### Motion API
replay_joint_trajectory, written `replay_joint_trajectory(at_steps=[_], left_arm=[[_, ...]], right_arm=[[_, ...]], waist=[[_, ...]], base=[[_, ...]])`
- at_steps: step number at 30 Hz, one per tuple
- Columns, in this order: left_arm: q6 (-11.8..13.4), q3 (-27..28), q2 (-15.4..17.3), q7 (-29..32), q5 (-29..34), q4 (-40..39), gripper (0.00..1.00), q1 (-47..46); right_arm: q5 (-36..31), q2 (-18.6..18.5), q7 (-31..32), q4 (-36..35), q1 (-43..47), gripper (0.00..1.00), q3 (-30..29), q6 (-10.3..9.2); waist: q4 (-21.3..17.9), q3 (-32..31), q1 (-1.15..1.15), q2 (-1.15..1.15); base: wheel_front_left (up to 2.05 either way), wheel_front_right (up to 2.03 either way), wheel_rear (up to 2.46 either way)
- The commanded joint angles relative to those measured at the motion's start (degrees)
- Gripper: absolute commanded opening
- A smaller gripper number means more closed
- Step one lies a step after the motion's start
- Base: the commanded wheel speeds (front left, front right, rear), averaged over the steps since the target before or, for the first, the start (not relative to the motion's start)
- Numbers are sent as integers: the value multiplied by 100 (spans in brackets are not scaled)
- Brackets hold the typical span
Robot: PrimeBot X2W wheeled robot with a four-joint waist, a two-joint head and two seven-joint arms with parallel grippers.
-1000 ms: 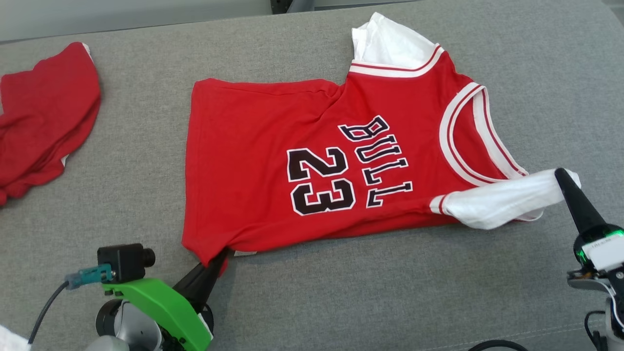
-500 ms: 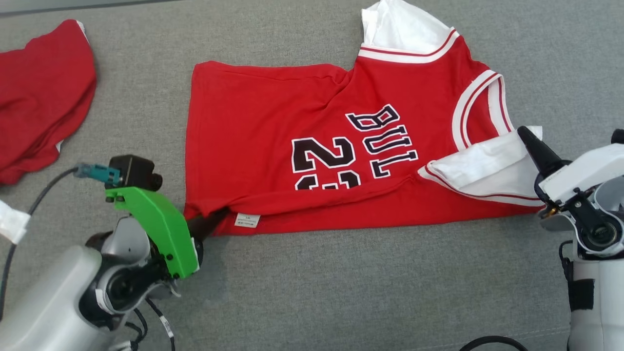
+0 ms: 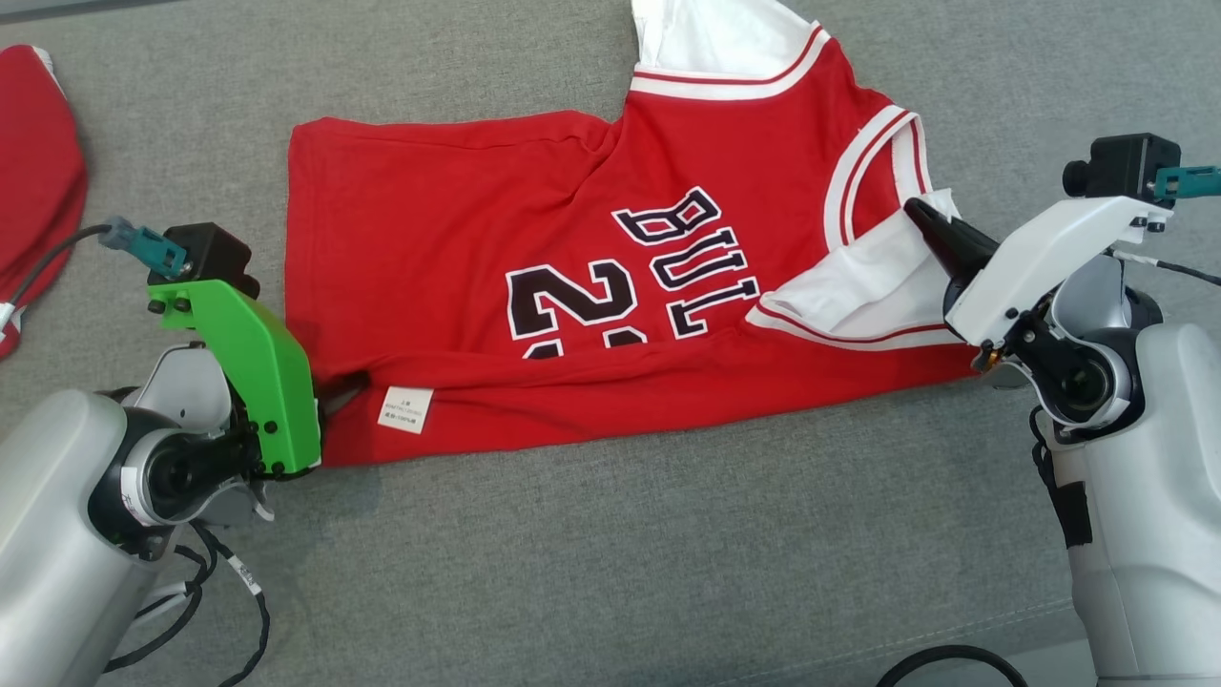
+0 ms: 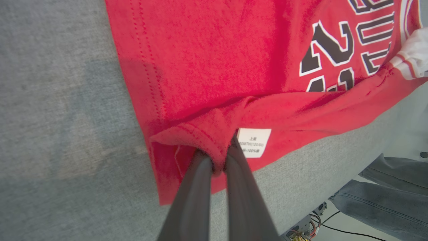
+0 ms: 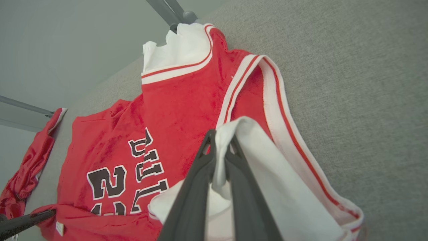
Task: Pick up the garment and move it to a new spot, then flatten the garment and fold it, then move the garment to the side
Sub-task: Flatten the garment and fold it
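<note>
The garment (image 3: 496, 219) is a red jersey with a black "23", lettering and white sleeves, lying on the grey padded surface (image 3: 668, 572). Its near edge is lifted and folded over the front, covering the lower part of the number. My left gripper (image 3: 345, 389) is shut on the red hem corner beside a white care label (image 3: 406, 409); the left wrist view shows the fingertips (image 4: 200, 159) pinching bunched red hem (image 4: 200, 137). My right gripper (image 3: 918, 212) is shut on the near white sleeve (image 3: 858, 296), which the right wrist view shows clamped between the two fingers (image 5: 204, 157).
Another red cloth (image 3: 33, 181) lies at the far left, also as a red cloth (image 5: 28, 170) in the right wrist view. A person's legs in jeans (image 4: 384, 190) stand beyond the surface's edge. Cables (image 3: 219, 592) hang by my left arm.
Both grippers have carried the jersey's near edge up and over its front, so the fold now hides half of the "23". The head camera has also shifted.
</note>
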Motion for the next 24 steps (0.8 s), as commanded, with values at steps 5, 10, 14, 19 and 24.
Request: replay_joint_trajectory(at_steps=[5, 10, 14, 19, 24], left_arm=[[84, 59, 67, -120, 88, 21, 100, -11], [13, 332, 223, -488, 130, -220, 100, 59], [-64, 674, 374, -1170, 101, -792, 100, 544], [21, 1061, 353, -2764, 664, -1526, 100, 1506], [215, 947, -138, -4173, 1329, -1347, 100, 2276]], right_arm=[[83, -270, -427, -252, -164, 100, 306, 2], [-2, -583, -832, -744, 48, 100, 418, 2], [-470, -1093, -1445, -1512, 587, 100, 488, 2], [-1399, -1286, -2247, -2098, 1575, 100, 141, 0], [-1942, -1045, -2586, -1989, 2335, 100, -180, -1]], waist=[[-30, -100, 0, 0], [51, -174, 0, 0], [95, -211, 0, 0], [120, -269, 0, 0], [174, -328, 0, 0]], base=[[0, 0, 0], [0, 0, 0], [0, 0, 0], [0, 0, 0], [0, 0, 0]])
